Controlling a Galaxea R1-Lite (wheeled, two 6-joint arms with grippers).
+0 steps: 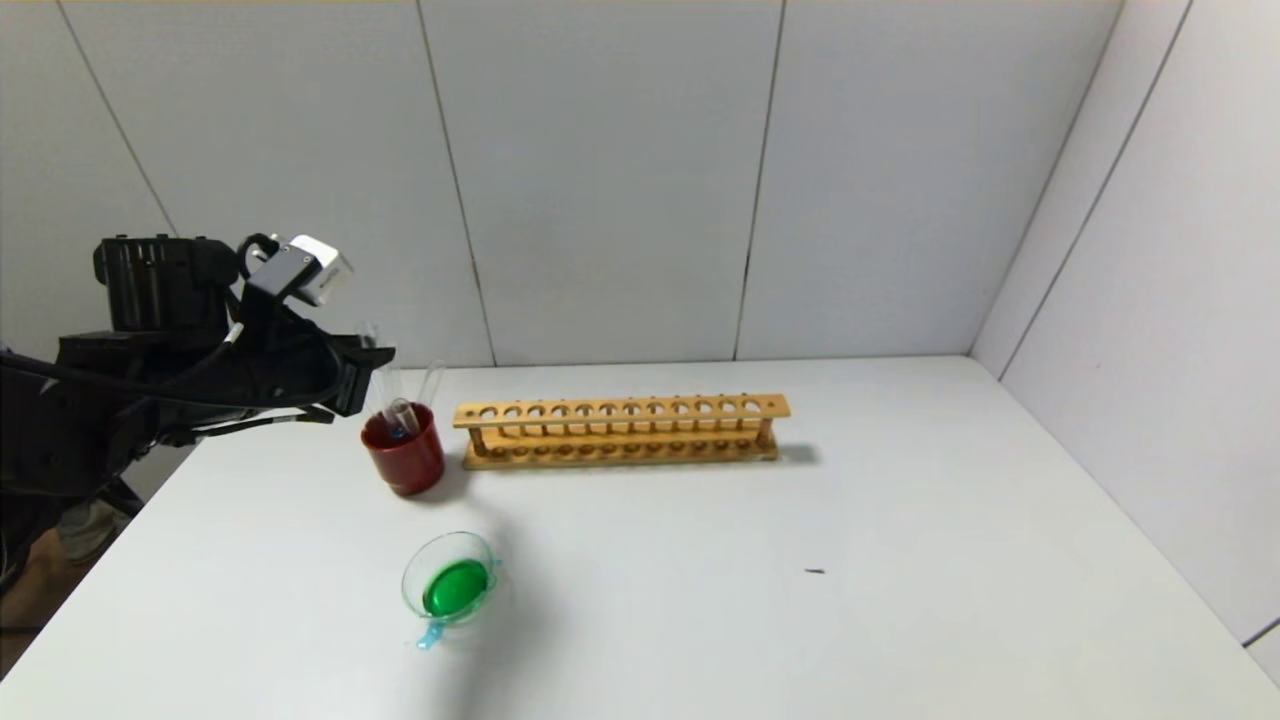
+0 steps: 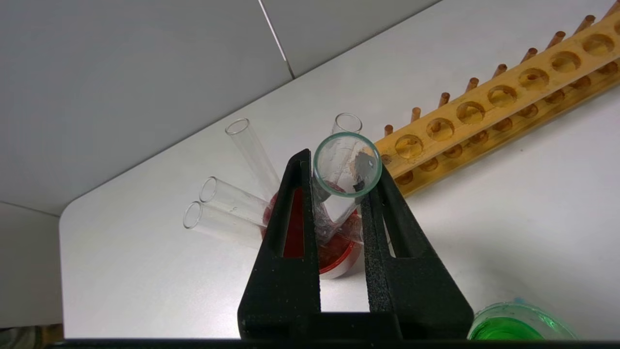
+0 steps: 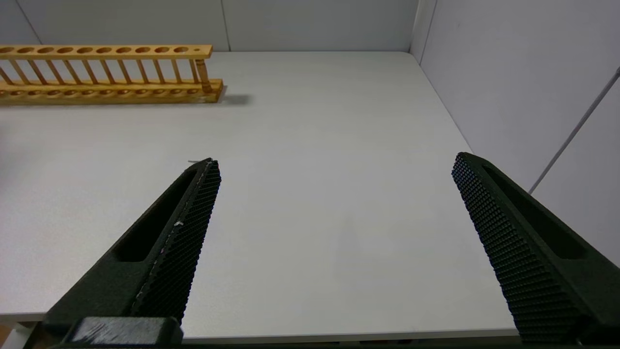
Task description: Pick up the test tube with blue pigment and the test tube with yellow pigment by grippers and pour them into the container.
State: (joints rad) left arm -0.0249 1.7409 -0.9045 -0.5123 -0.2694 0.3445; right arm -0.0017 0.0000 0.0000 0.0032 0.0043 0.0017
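Observation:
My left gripper (image 1: 368,385) (image 2: 339,164) hovers over the dark red cup (image 1: 405,458) (image 2: 334,257). Its jaws are shut on a clear test tube (image 2: 345,167) that leans with its lower end inside the cup. I see no blue or yellow liquid in this tube. The container (image 1: 415,572) (image 2: 520,324), a shallow clear glass dish, sits in front of the cup and holds bright green liquid. My right gripper (image 3: 335,160) is open and empty above bare table at the right, out of the head view.
Several other clear tubes (image 2: 232,196) lean in the red cup. An empty wooden tube rack (image 1: 620,430) (image 2: 508,97) (image 3: 106,72) stands right of the cup. A small blue smear (image 1: 430,635) lies on the table by the dish. Grey walls close the back and right.

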